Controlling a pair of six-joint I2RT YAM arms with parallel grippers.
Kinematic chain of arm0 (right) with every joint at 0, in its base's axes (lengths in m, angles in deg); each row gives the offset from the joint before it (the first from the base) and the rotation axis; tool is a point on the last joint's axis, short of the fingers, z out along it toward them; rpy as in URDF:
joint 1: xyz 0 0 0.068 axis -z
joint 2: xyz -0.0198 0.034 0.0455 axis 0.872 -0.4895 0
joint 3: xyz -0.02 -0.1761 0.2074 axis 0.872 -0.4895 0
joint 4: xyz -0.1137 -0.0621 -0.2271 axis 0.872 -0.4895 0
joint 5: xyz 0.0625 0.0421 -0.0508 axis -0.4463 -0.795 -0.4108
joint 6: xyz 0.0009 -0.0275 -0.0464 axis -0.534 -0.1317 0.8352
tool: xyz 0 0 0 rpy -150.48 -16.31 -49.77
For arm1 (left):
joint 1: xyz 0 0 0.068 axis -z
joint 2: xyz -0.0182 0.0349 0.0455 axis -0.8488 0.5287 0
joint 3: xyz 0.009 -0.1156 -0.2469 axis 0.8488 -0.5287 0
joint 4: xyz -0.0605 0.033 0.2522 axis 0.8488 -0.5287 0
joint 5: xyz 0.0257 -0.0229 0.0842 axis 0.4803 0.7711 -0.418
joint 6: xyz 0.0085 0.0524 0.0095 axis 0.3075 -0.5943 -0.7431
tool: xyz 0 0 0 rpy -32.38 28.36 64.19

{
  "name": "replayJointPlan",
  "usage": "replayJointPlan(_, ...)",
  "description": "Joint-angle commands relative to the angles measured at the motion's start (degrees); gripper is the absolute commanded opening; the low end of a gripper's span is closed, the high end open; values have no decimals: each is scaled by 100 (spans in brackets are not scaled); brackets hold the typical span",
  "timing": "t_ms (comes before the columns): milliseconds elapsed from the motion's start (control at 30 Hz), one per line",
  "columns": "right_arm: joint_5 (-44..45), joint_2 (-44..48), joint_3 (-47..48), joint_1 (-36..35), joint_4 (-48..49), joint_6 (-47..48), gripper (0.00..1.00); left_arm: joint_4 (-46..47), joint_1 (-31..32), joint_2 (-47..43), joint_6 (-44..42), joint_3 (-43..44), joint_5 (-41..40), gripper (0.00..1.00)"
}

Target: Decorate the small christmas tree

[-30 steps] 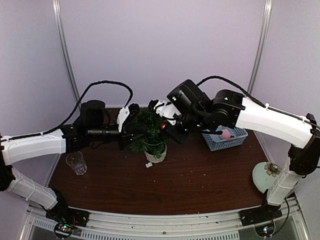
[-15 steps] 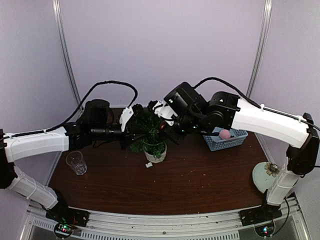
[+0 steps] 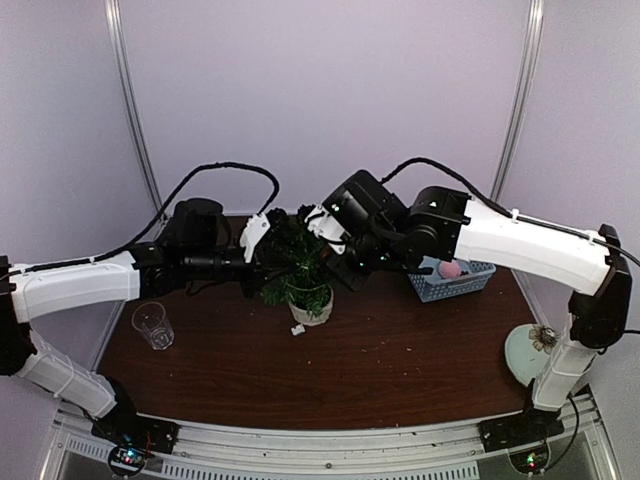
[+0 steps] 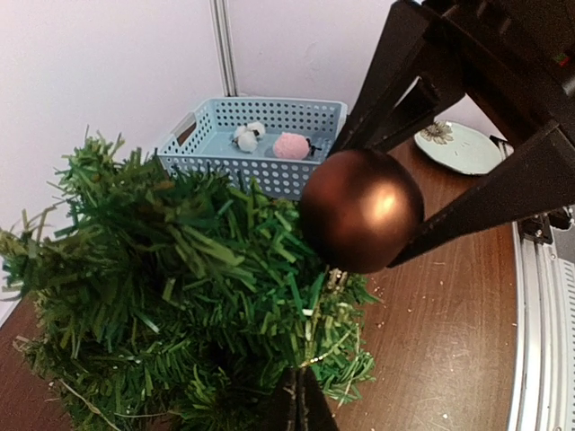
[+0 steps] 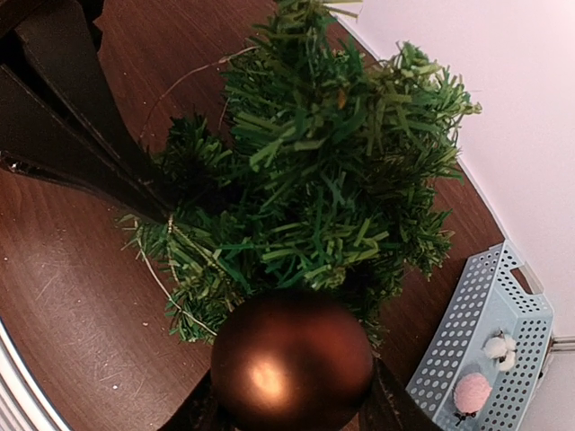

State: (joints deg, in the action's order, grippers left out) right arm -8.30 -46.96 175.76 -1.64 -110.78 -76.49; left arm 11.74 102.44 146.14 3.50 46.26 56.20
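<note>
— Both arms have edged in since a second ago. The right end effector (image 3: pixel 338 262) sits closer against the tree (image 3: pixel 298 268), and the ball (image 4: pixel 361 222), which showed from above back then, is mostly tucked out of sight in that view.
— It's held, though?
— Yes. In both wrist views it's a matte brown ball clamped between the right arm's two dark fingers, pressed up against the sprigs (one soft highlight on it, nothing else).
— And the left one?
— The left end effector (image 3: pixel 262 262) comes in from the other side, fingers closed tight together with the tips buried in the greenery. Whether a sprig is pinched there, I can't tell.
— Where's the tree standing?
— Upright in its white pot (image 3: pixel 312 315), towards the back of the bench (image 3: pixel 380 370), between the two arms. A blue basket (image 3: pixel 455 288) sits to its right, near but apart, with a pink pompom (image 3: pixel 451 268) inside. A clear glass (image 3: pixel 152 325) stands well off to the left.
</note>
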Motion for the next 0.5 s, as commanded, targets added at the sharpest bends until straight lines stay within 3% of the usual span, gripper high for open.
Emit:
replayJointPlan(0, 111, -138, 116, 27, -76, -97, 29, 65, 29, 100, -41, 197, -79, 0)
replayJointPlan(467, 117, -192, -37, 26, 0, -138, 29, 58, 29, 302, -42, 193, -255, 0)
